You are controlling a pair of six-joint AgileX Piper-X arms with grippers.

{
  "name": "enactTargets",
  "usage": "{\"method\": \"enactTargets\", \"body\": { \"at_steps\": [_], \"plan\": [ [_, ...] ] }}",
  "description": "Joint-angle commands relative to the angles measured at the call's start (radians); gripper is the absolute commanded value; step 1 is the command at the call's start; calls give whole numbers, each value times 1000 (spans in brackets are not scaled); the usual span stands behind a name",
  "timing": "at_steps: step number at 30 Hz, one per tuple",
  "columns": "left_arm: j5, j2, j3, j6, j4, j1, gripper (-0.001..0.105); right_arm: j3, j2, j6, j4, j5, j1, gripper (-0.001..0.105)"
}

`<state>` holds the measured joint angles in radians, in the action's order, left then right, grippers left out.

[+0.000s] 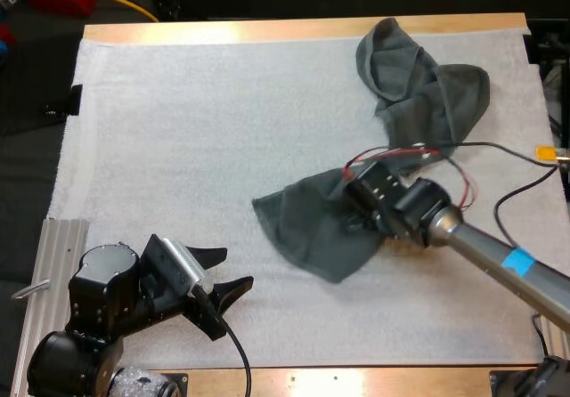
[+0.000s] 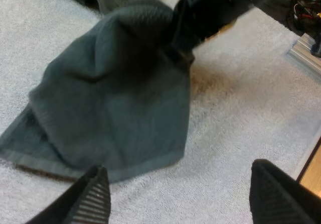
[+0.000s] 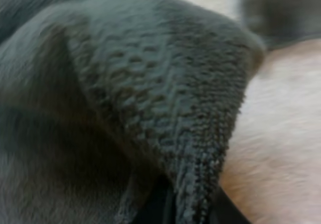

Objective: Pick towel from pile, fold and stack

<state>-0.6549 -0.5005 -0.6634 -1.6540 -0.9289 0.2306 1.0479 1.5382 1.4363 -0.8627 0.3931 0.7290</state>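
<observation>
The right tool grasps one end of the towel; its long axis runs leftward from the grip across the mat, fanning wide. Left of the towel, the left tool stands released.
</observation>
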Motion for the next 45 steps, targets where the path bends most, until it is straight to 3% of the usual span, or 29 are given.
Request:
{"method": "enactTargets", "body": {
  "at_steps": [1, 8, 10, 15, 24, 26, 29, 33, 45],
  "plan": [
    [-8, 0, -8, -9, 6, 3, 58, 2, -8, 8, -13, 14, -15, 14],
    [-8, 0, -8, -9, 6, 3, 58, 2, -26, 40, -64, -52, -26, 65],
    [-8, 0, -8, -9, 6, 3, 58, 2, -43, 48, -65, -85, -26, 71],
    [-8, 0, -8, -9, 6, 3, 58, 2, -155, 40, -109, -124, -26, 72],
    [-8, 0, -8, -9, 6, 3, 58, 2, -319, -61, -191, -224, -26, 72],
    [66, -2, -7, -9, 13, 3, 58, -11, -363, -97, -242, -248, -26, 72],
    [81, -31, -5, -13, 31, 3, 58, -32, -384, -119, -243, -269, -26, 72],
    [95, -135, -5, -71, 67, 3, 58, -69, -437, -137, -247, -286, -26, 71],
    [104, -468, -5, -114, 228, 3, 58, -77, -572, -184, -287, -330, -26, 71]
  ]
}}
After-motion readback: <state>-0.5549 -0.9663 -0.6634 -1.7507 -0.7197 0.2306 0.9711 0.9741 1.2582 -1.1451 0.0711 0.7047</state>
